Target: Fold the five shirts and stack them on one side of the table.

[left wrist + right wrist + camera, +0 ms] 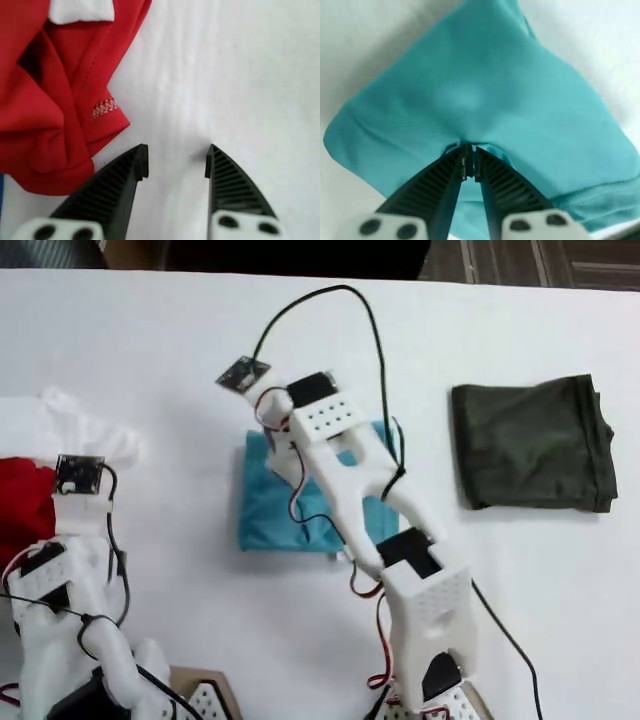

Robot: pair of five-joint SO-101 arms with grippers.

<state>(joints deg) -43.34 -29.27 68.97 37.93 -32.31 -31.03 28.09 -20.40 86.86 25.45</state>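
right end effector (470, 161) tight on half-hidden teal shirt (470, 90); left end effector (176, 161) agape, empty, beside edge-cropped red shirt (45, 100)

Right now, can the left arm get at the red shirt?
Probably yes: the left gripper hangs open right beside the red shirt, nothing between them, and the right gripper is away, shut on the teal shirt.

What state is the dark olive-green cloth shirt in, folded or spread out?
Folded. The dark olive-green cloth shirt lies as a compact rectangle, with layered edges showing along one side.
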